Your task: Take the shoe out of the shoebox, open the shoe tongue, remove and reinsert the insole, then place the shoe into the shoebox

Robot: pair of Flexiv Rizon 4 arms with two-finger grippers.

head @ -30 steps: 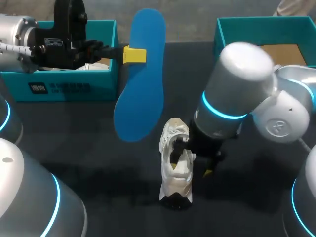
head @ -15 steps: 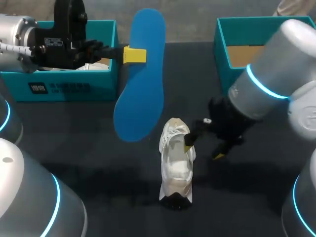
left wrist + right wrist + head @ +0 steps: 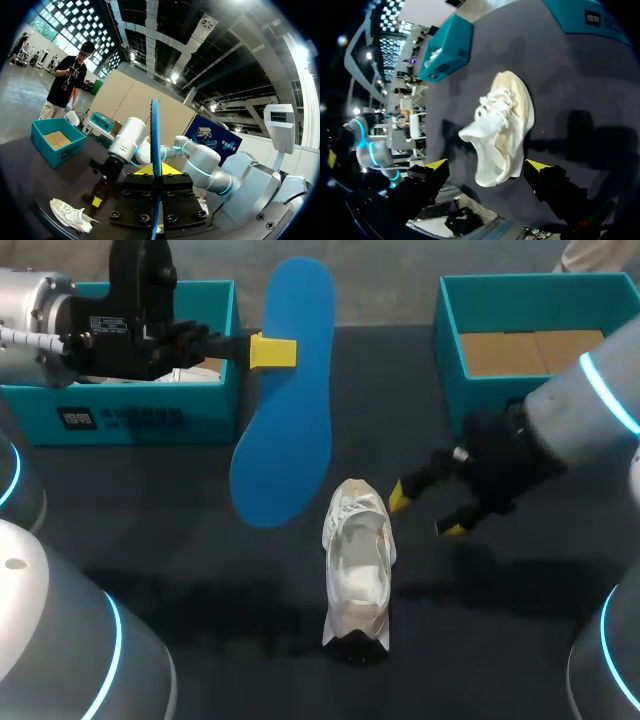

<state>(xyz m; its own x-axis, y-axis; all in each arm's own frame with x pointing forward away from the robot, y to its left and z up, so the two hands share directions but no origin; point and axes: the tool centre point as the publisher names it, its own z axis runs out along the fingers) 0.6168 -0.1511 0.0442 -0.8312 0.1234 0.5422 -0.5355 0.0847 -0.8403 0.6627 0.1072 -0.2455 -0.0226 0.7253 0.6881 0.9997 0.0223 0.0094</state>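
Right fingers [image 3: 400,497] are spread apart and hold nothing. They hang well above the dark bench [image 3: 200,570], at about 2 o'clock from the shoe [image 3: 357,570], close to it but not touching. Left fingers [image 3: 272,351] are clamped on the long edge of a blue insole [image 3: 285,400], which is held in the air over the bench, at roughly 11 o'clock from the shoe.

The shoe is white and lies near the middle of the bench, its mouth gaping wide and its laces bunched at one end. A teal shoebox [image 3: 150,420] sits at 10 o'clock on the bench with white paper inside; a second teal box [image 3: 445,310] sits at 2 o'clock, showing a brown cardboard floor.

From the right wrist, the shoe [image 3: 502,130] lies ahead of the two spread yellow tips. From the left wrist, the insole [image 3: 155,135] stands edge-on between the closed fingers.
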